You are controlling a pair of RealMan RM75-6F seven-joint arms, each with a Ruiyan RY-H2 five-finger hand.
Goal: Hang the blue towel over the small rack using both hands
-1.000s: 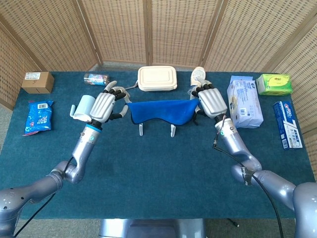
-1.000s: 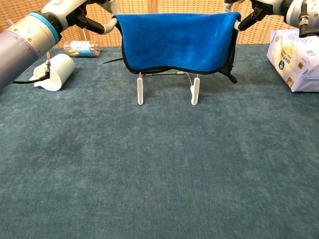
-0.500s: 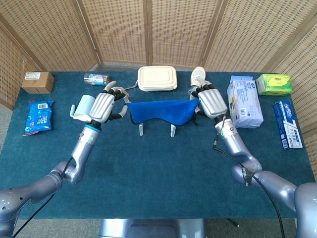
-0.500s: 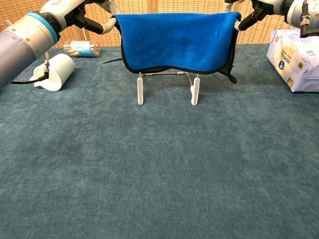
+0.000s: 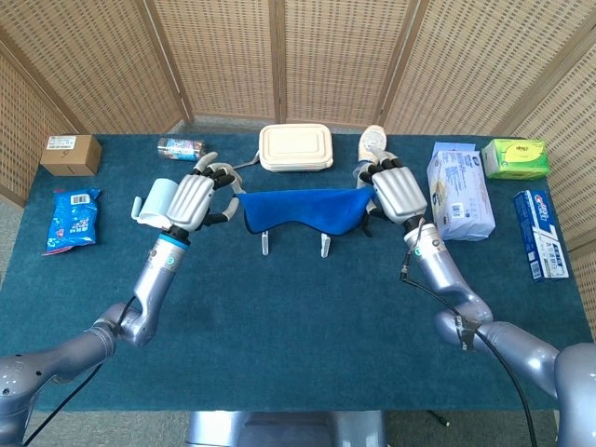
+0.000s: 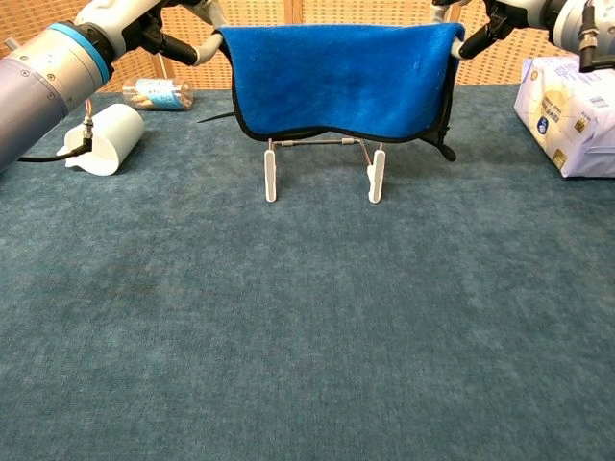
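At the frame's centre, the blue towel (image 5: 303, 209) is draped over the small rack (image 6: 323, 170), its top corners pinched by the left hand (image 5: 197, 197) and right hand (image 5: 398, 190).

The blue towel (image 6: 341, 82) hangs spread, draped over the small white-legged rack (image 6: 323, 171).

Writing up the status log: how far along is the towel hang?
Done: the blue towel is already draped over the small rack, its hem hanging above the rack's feet. In hand: the left hand and right hand each hold a top corner. Left: letting go of both corners and pulling the hands clear.
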